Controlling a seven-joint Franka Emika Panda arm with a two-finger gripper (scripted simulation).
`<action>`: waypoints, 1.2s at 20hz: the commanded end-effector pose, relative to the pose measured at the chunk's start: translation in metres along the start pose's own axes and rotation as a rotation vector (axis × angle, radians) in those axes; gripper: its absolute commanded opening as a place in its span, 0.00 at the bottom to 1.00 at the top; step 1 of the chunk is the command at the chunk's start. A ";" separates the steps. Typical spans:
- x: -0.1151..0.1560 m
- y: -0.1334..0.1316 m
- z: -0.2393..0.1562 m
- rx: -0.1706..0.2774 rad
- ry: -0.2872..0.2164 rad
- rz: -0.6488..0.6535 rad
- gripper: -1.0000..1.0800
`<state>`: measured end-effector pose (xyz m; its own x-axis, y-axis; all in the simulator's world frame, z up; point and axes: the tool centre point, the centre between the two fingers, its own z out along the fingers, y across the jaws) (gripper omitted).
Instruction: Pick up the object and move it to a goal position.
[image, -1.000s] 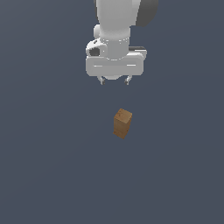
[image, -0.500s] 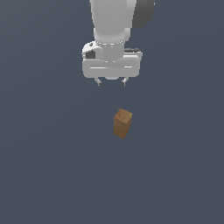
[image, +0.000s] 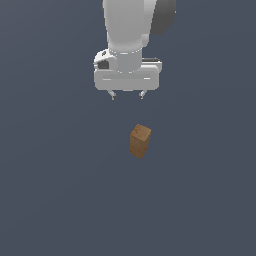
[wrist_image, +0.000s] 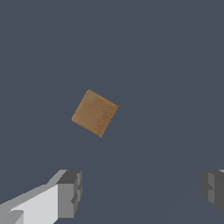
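The object (image: 140, 140) is a small brown wood-textured block, taller than wide, standing upright on the dark grey floor. In the wrist view the object (wrist_image: 95, 112) shows its square top, rotated about a third of a quarter-turn off the finger line. My white gripper (image: 127, 95) hangs above and behind it, slightly toward the exterior view's left, with a clear gap between its fingertips and the block. The gripper (wrist_image: 140, 188) is open, its two grey fingertips (wrist_image: 70, 192) far apart with nothing between them.
A flat, uniform dark grey surface (image: 60, 200) surrounds the block on all sides. No other objects, walls or edges show in either view.
My gripper has shifted a little toward the exterior view's left in the picture. The block has stayed where it was.
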<state>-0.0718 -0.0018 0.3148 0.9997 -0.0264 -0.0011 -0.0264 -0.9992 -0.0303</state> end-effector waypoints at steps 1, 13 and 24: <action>0.002 -0.002 0.004 -0.001 -0.001 0.019 0.96; 0.021 -0.020 0.046 -0.014 0.001 0.205 0.96; 0.038 -0.043 0.098 -0.025 0.006 0.419 0.96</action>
<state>-0.0344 0.0400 0.2246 0.9137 -0.4063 -0.0038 -0.4064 -0.9137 -0.0050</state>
